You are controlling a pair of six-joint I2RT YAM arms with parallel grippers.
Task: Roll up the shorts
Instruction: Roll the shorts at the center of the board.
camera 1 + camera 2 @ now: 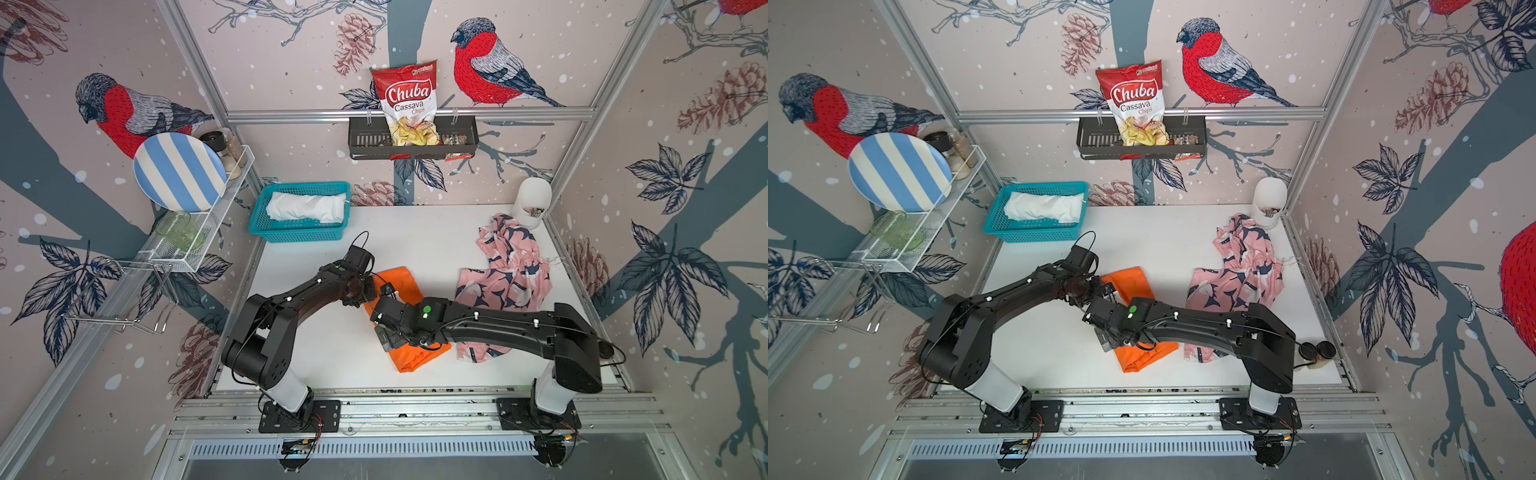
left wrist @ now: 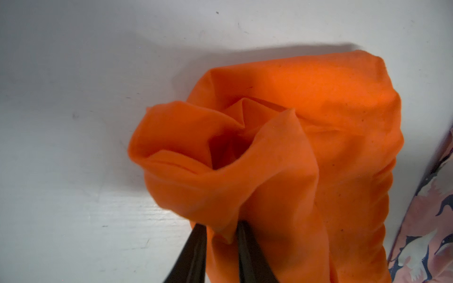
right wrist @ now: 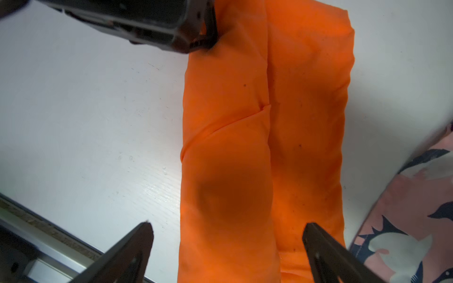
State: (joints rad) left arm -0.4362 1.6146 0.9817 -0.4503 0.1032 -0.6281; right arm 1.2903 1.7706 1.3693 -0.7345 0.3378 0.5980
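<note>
Rolling of the orange shorts (image 3: 264, 122), at the middle of the table (image 1: 415, 241), is in hand: the left end effector (image 2: 221, 227) pinches one end's fold, and the right end effector (image 3: 228, 224) hangs wide above. Next, likely, both must turn the cloth over evenly.

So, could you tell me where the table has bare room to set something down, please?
Bare table: between the teal basket and the pink shorts, and between the orange shorts and the left arm. Crowded: the middle, where left gripper and right gripper meet, and the right side.
</note>
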